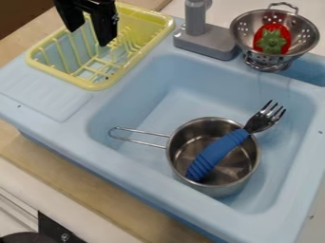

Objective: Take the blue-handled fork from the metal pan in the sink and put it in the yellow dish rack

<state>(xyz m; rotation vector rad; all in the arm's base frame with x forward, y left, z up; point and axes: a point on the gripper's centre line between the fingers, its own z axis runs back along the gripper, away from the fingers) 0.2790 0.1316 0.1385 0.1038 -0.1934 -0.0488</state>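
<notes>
So the gripper was basically released, fingers apart with nothing between them, and the yellow dish rack sat right below it, slots up, probably to stand dishes in. Farther out, toward the view's lower right, the steel pot sat in the blue sink, propping up a blue-handled fork seemingly too long to lie flat; the colander cradled a red toy.

A blue sink carries a yellow rack, grey faucet and colander; its basin holds a pot.
</notes>
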